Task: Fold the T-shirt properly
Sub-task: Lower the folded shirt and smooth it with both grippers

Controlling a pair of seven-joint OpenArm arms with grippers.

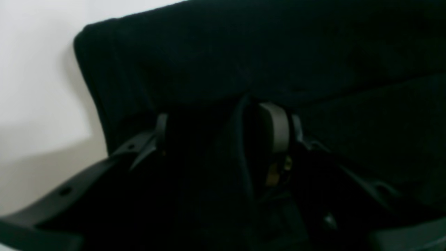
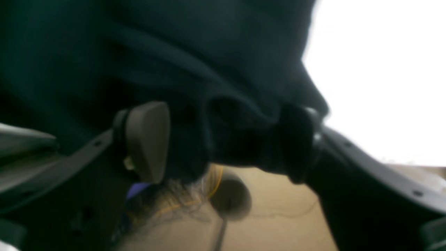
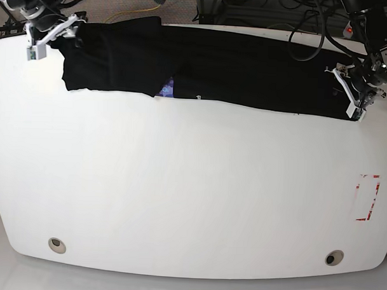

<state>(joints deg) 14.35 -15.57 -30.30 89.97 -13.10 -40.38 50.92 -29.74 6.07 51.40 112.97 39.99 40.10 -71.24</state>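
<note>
T-shirt (image 3: 247, 70) lies stretched along desk (image 3: 179, 195) at frame top, left claw (image 1: 223, 132) pinching its hem while right claw (image 2: 223, 139) gapes wide around bunched cloth, presumably releasing.

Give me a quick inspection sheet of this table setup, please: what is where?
Surface: white table, mostly bare; red-outlined rectangle near one edge; two round holes along the near edge.
Job's things: black T-shirt stretched in a long band along the far edge, a small pale patch showing at its near hem.
Clutter: nothing seen.
Claws: right claw spread wide, cloth bunched between its pads; left claw at the shirt's other end, cloth between its fingers.
Cables: tangle behind the table.
Surroundings: tan floor, yellow cord.
</note>
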